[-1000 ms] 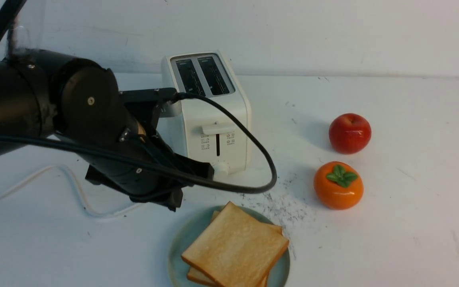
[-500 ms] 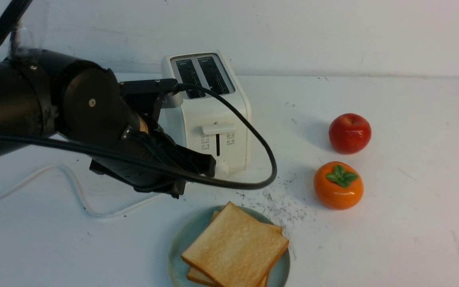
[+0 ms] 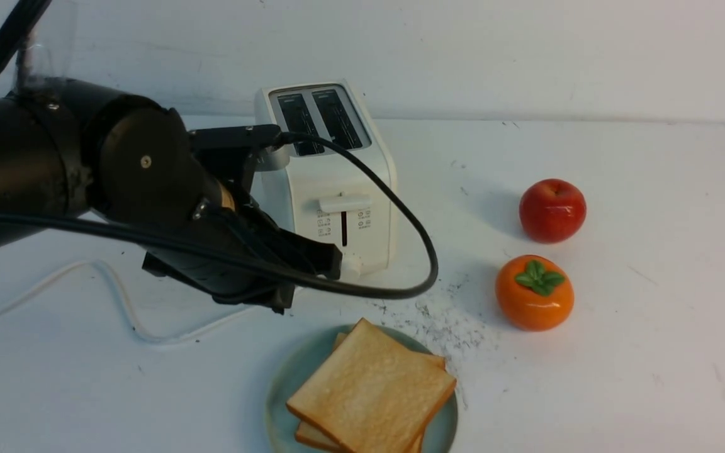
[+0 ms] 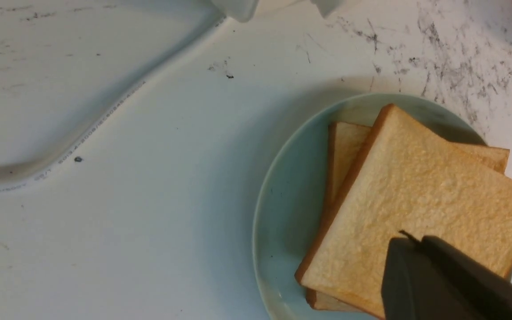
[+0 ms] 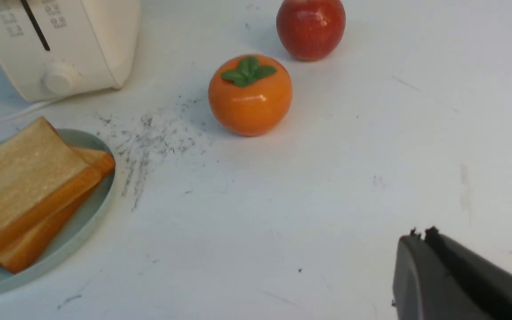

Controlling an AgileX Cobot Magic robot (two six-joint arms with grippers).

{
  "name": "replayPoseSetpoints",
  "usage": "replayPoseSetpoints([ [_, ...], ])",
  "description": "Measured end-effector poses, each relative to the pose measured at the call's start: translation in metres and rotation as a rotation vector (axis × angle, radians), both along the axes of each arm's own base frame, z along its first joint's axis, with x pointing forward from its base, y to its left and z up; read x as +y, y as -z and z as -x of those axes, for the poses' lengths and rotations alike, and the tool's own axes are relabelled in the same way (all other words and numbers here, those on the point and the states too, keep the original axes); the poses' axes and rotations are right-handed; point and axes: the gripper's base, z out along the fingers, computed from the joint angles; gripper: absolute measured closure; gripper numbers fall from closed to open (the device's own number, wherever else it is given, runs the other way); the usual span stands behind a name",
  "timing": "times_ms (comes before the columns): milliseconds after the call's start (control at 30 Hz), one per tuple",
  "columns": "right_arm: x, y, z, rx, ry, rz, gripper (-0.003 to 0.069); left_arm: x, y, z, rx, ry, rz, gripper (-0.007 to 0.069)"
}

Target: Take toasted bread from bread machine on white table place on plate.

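Two toasted bread slices lie stacked on the teal plate [image 3: 287, 384] at the front of the white table [image 3: 620, 352]. The top slice [image 3: 372, 396] covers most of the lower one [image 3: 435, 360]. The cream bread machine [image 3: 337, 182] stands behind the plate, both dark slots empty. My left gripper [image 3: 336, 263] is shut and empty, held in the air between the bread machine's front and the plate. In the left wrist view its tip [image 4: 409, 240] shows over the top slice [image 4: 416, 191] on the plate [image 4: 282, 213]. My right gripper [image 5: 420, 233] is shut and empty above bare table; it is out of the front view.
A red apple [image 3: 552, 209] and an orange persimmon [image 3: 534, 292] sit right of the bread machine. A patch of dark scratches [image 3: 444, 327] lies between plate and persimmon. The white cord [image 3: 117, 296] snakes across the left side. My arm's black cable [image 3: 422, 251] loops before the bread machine.
My left arm has risen slightly and shifted a little toward the bread machine, then held still. The bread, plate and fruits have not moved.
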Motion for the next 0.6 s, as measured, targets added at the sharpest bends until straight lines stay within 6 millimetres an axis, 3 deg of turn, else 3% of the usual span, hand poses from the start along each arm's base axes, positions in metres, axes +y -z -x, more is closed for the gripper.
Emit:
replayPoseSetpoints([
  [200, 0.000, 0.024, -0.001, 0.057, 0.007, 0.011, 0.0648, 0.001, 0.002, 0.003, 0.040, 0.000, -0.007, 0.0633],
  [600, -0.007, 0.026, -0.005, 0.010, 0.142, 0.003, 0.0636, -0.005, 0.003, 0.010, 0.143, -0.019, 0.068, 0.0624],
])
